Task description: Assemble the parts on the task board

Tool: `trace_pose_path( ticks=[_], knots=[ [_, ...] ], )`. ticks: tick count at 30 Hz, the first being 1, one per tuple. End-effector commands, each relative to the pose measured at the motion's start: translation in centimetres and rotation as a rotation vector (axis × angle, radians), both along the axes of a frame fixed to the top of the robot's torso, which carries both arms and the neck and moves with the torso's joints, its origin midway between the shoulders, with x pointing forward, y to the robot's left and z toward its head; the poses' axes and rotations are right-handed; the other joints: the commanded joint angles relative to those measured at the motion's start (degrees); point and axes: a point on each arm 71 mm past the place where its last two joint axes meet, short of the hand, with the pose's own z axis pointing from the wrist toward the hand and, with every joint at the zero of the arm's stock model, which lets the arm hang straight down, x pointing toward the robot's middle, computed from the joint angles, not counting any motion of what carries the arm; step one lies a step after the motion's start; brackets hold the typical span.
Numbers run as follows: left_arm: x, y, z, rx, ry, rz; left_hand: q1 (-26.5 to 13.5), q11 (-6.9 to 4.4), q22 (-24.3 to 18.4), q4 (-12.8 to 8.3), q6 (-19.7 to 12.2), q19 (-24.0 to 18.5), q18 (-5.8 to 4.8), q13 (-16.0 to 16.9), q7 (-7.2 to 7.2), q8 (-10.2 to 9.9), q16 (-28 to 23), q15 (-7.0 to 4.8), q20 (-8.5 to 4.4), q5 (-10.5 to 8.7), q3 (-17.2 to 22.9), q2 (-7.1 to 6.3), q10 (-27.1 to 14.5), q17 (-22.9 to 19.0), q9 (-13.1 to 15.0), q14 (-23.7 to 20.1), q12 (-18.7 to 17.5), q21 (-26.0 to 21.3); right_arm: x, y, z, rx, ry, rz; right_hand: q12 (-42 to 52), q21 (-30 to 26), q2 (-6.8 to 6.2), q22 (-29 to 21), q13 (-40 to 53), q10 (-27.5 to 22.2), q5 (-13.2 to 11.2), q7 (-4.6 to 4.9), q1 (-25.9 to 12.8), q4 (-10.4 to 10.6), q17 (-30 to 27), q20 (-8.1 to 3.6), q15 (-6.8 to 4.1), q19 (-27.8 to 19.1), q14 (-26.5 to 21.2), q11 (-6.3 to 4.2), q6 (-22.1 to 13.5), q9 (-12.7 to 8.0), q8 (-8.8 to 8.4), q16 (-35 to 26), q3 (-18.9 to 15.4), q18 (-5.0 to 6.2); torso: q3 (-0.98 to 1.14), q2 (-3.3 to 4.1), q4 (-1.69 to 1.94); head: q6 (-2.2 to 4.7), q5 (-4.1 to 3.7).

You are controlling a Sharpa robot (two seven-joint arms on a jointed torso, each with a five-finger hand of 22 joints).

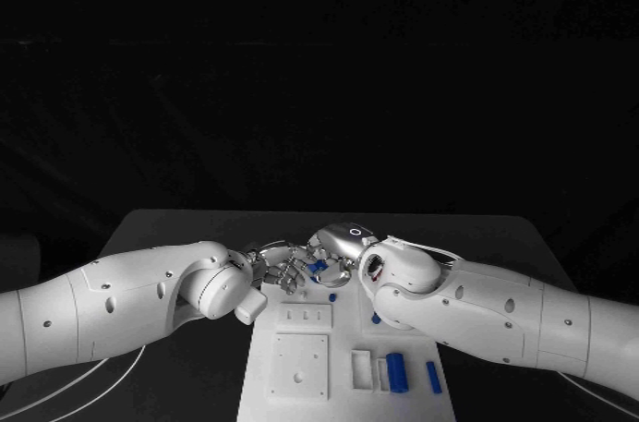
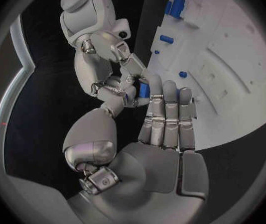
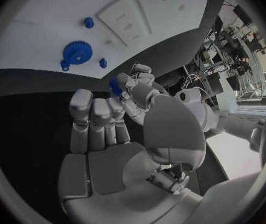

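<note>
- My two hands meet above the far end of the task board point(image 1: 300, 367), which lies in the middle of the desk point(image 1: 174, 228).
- My left hand point(image 1: 277, 267) and right hand point(image 1: 331, 260) are fingertip to fingertip, and a small blue part point(image 1: 317, 267) sits between them.
- In the left wrist view, the blue part point(image 2: 144, 90) is pinched in the fingers of my right hand point(image 2: 117, 79), while my left hand point(image 2: 164, 117) has its fingers held straight and close together, touching the part from beside. I judge this to be a handover or a re-seating of the part, so that it can go down in the right attitude.
- Which hand bears the weight I cannot tell for certain.
- On the board, a blue gear point(image 3: 77, 51) lies flat with small blue pegs point(image 3: 88, 22) close by.
- At the near right of the board, more blue pieces point(image 1: 395, 365) stand beside a white holder, waiting.
</note>
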Motion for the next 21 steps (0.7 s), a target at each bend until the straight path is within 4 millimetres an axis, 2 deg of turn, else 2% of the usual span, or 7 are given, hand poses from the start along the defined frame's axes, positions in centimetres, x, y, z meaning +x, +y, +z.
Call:
trace_pose_path(
  ticks=[1, 3, 4, 6, 10, 21],
  knots=[
    [-0.15, -1.03, 0.64, -0.026, -0.022, -0.043, -0.1, -1.25, -0.2, 0.9, 3.6, -0.2, -0.52, -0.2, -2.05, -0.3, 0.4, -0.16, -2.80, -2.78, 0.0, -0.90, -2.0, -0.3, 0.1, -0.4, 0.4, 0.4, -0.37, 0.42, -0.55, -0.028, 0.018, 0.024, 0.3, 0.0, 0.66, 0.5, 0.1, 0.5, 0.0, 1.87, -0.1, -0.1, 0.0, -0.23, -0.42, 0.3, 0.2, -0.03, 2.6, 1.5, 0.23, -0.3, 0.4, 3.90, 0.01, 0.00, 0.01, -0.08, -0.01],
    [-0.18, -1.02, 0.64, -0.021, -0.023, -0.045, 0.0, -1.26, -0.3, 1.5, 3.6, -0.3, -0.50, -0.3, -2.05, -0.4, 0.5, -0.16, -2.81, -4.90, 0.1, -1.45, -2.0, -0.5, 0.2, -0.4, 0.5, 0.5, -0.37, 0.40, -0.56, -0.028, 0.018, 0.023, 0.3, 0.0, 0.66, 0.5, 0.1, 0.5, 0.0, 1.87, -0.1, -0.1, 0.0, -0.23, -0.42, 0.3, 0.2, -0.04, 2.6, 1.5, 0.23, -0.3, 0.4, 3.90, 0.00, 0.00, -0.01, -0.11, 0.01],
    [-0.18, -1.01, 0.63, -0.018, -0.024, -0.043, 0.1, -1.26, -0.4, 1.9, 3.6, -0.3, -0.49, -0.3, -2.04, -0.4, 0.6, -0.16, -2.81, -6.67, 0.1, -1.84, -2.1, -0.6, 0.3, -0.5, 0.6, 0.5, -0.37, 0.39, -0.57, -0.028, 0.018, 0.023, 0.3, 0.0, 0.66, 0.5, 0.1, 0.5, 0.0, 1.87, -0.1, -0.1, 0.0, -0.23, -0.42, 0.3, 0.2, -0.04, 2.6, 1.5, 0.24, -0.4, 0.4, 3.90, 0.00, 0.00, -0.02, -0.13, 0.00],
    [-0.18, -1.08, 0.63, -0.007, -0.029, -0.049, 0.1, -1.26, -0.5, 2.4, 3.6, -0.3, -0.47, -0.4, -2.05, -0.5, 0.7, -0.16, -2.82, -8.18, 0.1, -2.35, -2.1, -0.7, 0.4, -0.5, 0.7, 0.6, -0.38, 0.41, -0.56, -0.028, 0.018, 0.023, 0.3, 0.0, 0.65, 0.5, 0.1, 0.5, 0.0, 1.87, -0.1, -0.1, 0.0, -0.23, -0.42, 0.3, 0.2, -0.04, 2.6, 1.5, 0.23, -0.4, 0.4, 3.90, -0.02, 0.01, -0.01, -0.15, -0.01],
    [-0.13, -1.19, 0.59, 0.006, -0.029, -0.050, 0.4, -1.28, -0.5, 2.5, 3.6, -0.3, -0.43, -0.4, -2.07, -0.5, 0.8, -0.19, -2.84, -8.60, 0.3, -2.33, -2.1, -0.8, 0.5, -0.5, 0.7, 0.7, -0.50, 0.55, -0.50, -0.024, 0.013, 0.025, 0.3, 0.0, 0.64, 0.5, 0.1, 0.5, 0.1, 1.86, -0.1, -0.2, 0.0, -0.23, -0.43, 0.3, 0.2, -0.05, 2.6, 1.5, 0.23, -0.4, 0.4, 3.90, 0.02, -0.02, -0.02, -0.24, -0.04],
    [0.09, -1.02, 0.49, 0.021, -0.030, -0.043, 2.8, -1.37, -0.6, 1.8, 3.9, -0.4, -0.42, -0.5, -2.16, -0.5, 1.2, -0.26, -2.88, -8.76, 0.7, 0.16, -2.0, -1.0, 0.8, -0.4, 1.1, 1.0, -0.59, 0.54, -0.50, -0.026, 0.010, 0.024, 0.3, 0.0, 0.59, 0.5, 0.1, 0.6, 0.5, 1.83, -0.2, -0.3, 0.0, -0.23, -0.46, 0.4, 0.2, -0.07, 2.7, 1.5, 0.22, -0.4, 0.6, 3.90, 0.05, -0.01, 0.02, -0.48, -0.21]
  ],
)
